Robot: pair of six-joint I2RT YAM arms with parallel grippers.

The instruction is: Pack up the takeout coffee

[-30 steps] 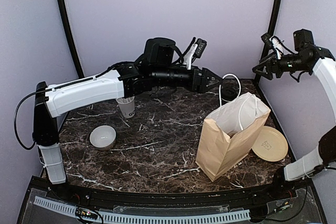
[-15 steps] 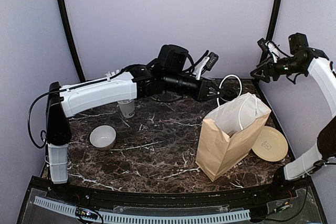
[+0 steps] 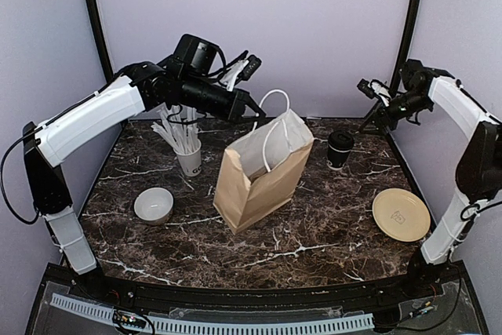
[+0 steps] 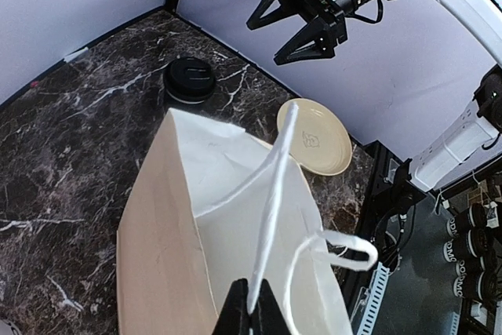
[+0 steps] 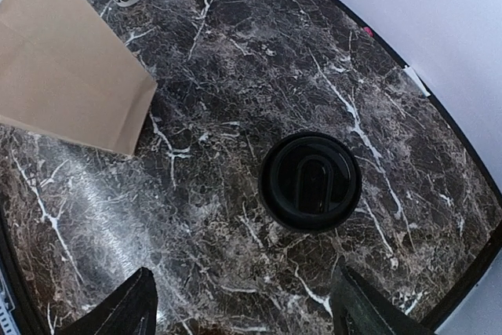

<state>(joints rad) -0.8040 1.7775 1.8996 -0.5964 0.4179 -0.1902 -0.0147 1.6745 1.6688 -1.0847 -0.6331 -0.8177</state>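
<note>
The takeout coffee (image 3: 340,149) is a small black cup with a round black lid (image 5: 311,181), standing upright at the back right of the marble table (image 3: 329,225). The brown paper bag (image 3: 259,178) stands mid-table, leaning, its mouth open and white inside (image 4: 259,225). My left gripper (image 3: 252,113) is shut on one white handle of the bag (image 4: 274,194), and the pinch shows at the bottom of the left wrist view (image 4: 252,315). My right gripper (image 3: 365,107) hangs open above and to the right of the cup, nothing between its fingers (image 5: 243,304).
A white cup of white sticks (image 3: 188,158) stands at the back left, and a white bowl (image 3: 154,204) lies nearer on the left. A cream plate (image 3: 401,214) lies at the right, in front of the coffee. Purple walls close in the back and sides.
My left gripper shut on the bag's handle and dragged the bag from the right side to mid-table, uncovering the coffee. My right arm swung left toward the cup, jaws still open.
</note>
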